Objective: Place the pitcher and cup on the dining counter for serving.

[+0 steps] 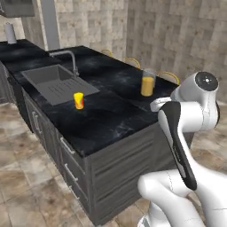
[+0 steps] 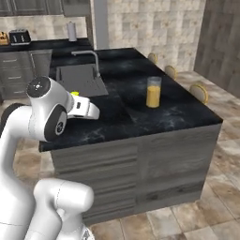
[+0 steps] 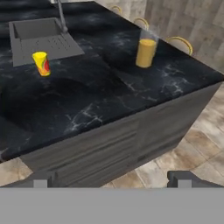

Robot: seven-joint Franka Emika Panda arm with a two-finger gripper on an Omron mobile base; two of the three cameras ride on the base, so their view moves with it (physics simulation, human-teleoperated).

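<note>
The pitcher (image 1: 147, 83) is seen upright on the dining counter (image 1: 111, 119), near its far edge where the stools (image 1: 170, 76) stand. The cup (image 1: 78, 100) is set upright on the black stone just beside the front corner of the sink (image 1: 53, 82), well apart from the pitcher. In the right base view the cup (image 2: 75, 93) is almost wholly hidden behind the arm, only a yellow sliver being shown. A toaster (image 2: 19, 36) on the back counter is shown there too. In the hand view the gripper (image 3: 112, 180) is held off the counter's near edge, over the floor, its jaws spread wide and nothing held. From there the cup (image 3: 41, 63) lies ahead toward the left, the pitcher (image 3: 146, 49) ahead toward the right, both well apart from the fingertips (image 3: 40, 180).
</note>
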